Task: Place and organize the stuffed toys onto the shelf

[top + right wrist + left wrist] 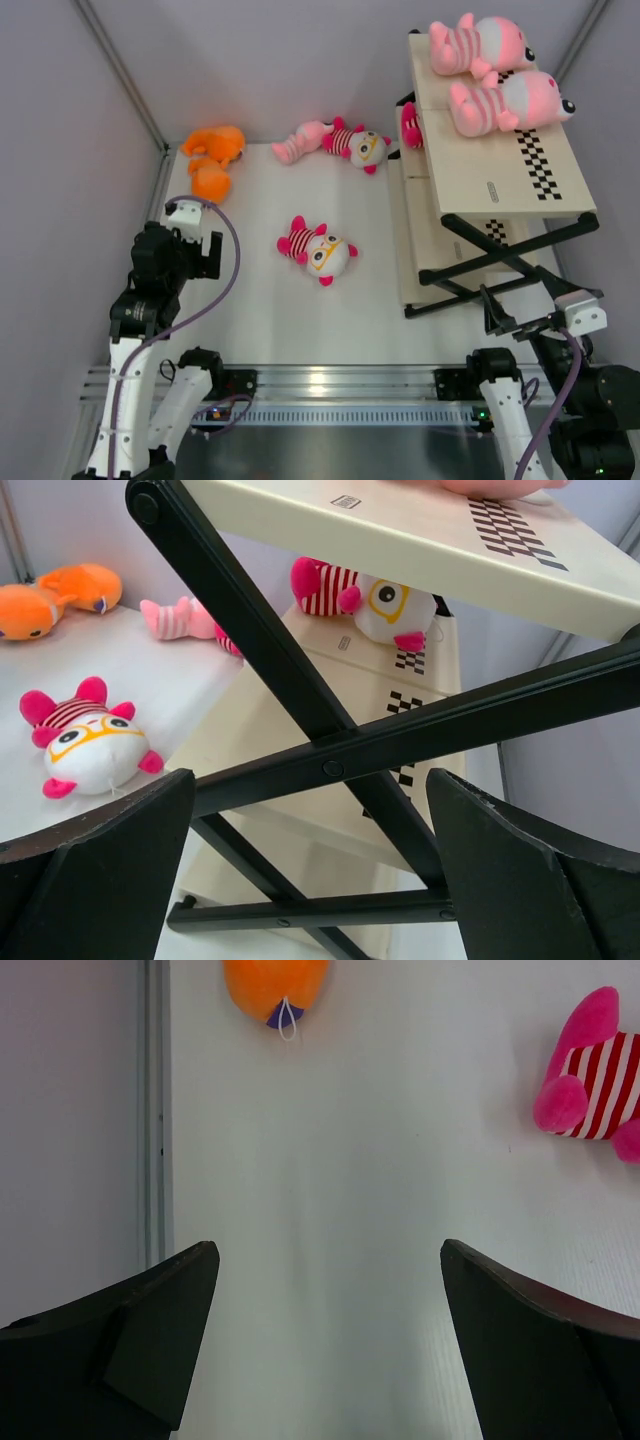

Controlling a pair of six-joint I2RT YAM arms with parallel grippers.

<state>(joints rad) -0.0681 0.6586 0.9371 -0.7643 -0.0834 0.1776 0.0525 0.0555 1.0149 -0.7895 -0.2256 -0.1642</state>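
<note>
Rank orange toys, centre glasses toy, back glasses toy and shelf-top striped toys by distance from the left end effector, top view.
From the left end effector:
1. orange toys, just ahead, far left.
2. centre glasses toy, to its right.
3. back glasses toy, beside the shelf.
4. striped toys, shelf top, far right.

The shelf (470,160) has boards of pale, smooth, matt wood on a black metal frame (330,750) with a slight sheen. The pale-pink toys (505,100) on its top board are fuzzy plush cloth. So are the hot-pink toy (318,250) and orange toys (212,160) beside the shelf. The table (260,320) under it is smooth matt white. The left gripper (320,1340) has matt black plastic fingers (150,1350).
</note>
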